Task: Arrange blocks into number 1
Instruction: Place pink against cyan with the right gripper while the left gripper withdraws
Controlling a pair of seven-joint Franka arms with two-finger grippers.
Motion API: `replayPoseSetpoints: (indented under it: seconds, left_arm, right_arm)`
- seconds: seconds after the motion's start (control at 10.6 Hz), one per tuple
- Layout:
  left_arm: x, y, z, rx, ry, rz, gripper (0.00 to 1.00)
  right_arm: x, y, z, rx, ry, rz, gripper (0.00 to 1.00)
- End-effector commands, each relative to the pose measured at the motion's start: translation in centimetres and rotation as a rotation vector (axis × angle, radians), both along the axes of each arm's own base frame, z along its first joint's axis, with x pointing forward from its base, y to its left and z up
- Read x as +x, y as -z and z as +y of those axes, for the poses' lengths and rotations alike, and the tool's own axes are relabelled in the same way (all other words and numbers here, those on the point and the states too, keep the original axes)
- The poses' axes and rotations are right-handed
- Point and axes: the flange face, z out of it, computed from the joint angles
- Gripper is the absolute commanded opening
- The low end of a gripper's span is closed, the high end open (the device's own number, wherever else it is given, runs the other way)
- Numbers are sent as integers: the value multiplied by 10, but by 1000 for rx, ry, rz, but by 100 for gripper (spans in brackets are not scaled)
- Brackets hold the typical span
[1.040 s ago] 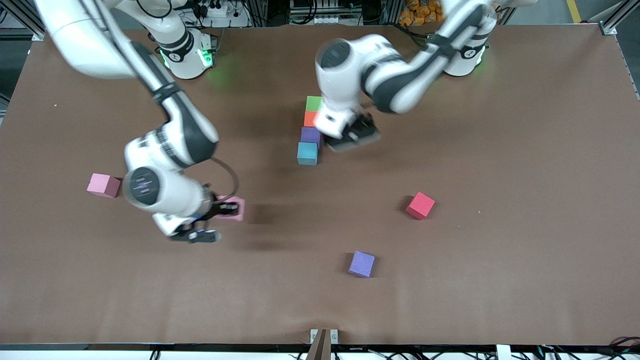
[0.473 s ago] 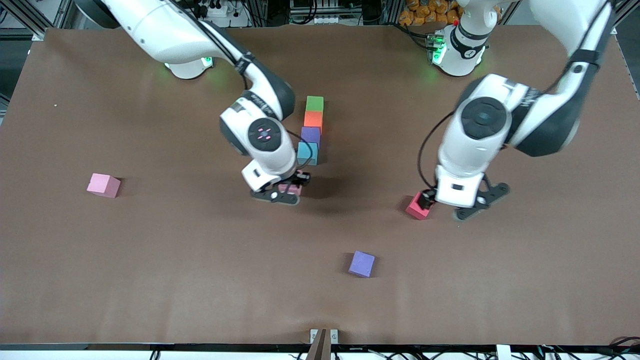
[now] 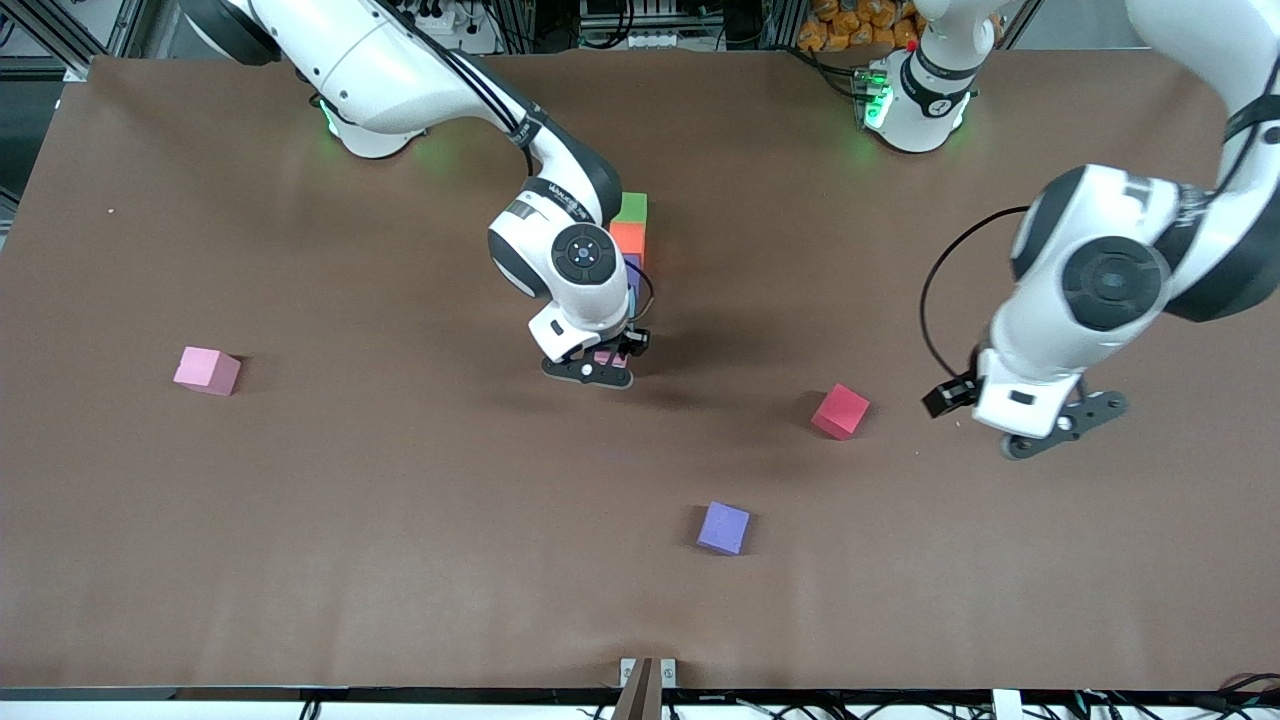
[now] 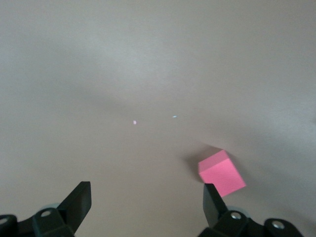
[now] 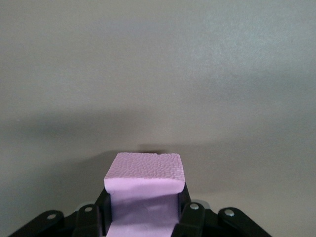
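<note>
Right end effector carried pink block to column's near end, still clamped. Left end effector left red block, open.

Green block and orange block lined up — pink, red, purple cubes scattered apart.

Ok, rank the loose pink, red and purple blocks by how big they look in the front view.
1. pink block, widest by a hair
2. red block and purple block, too alike to rank

All differences are slight; these are probably equal cubes turned differently.
</note>
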Motion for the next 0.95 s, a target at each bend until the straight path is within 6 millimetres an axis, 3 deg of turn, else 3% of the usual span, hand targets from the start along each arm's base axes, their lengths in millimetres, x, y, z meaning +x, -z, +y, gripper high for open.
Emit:
replayPoseSetpoints:
  seconds: [0.0, 0.19, 0.38, 0.76, 0.85]
  left_arm:
    - [-20, -34, 26, -17, 99, 28, 100]
    - [-35, -68, 62, -64, 176, 43, 100]
    - [-60, -115, 87, -80, 220, 46, 100]
    - [-78, -178, 90, -159, 253, 7, 100]
    - [-78, -188, 81, -156, 285, -10, 100]
  right_arm:
    - [-8, 9, -2, -10, 1, -18, 0]
    - [-16, 11, 4, -11, 3, -14, 0]
    - [-21, 15, 5, -18, -3, -9, 0]
    - [-23, 19, 4, -16, -4, -11, 0]
    - [-22, 19, 5, -10, -2, -14, 25]
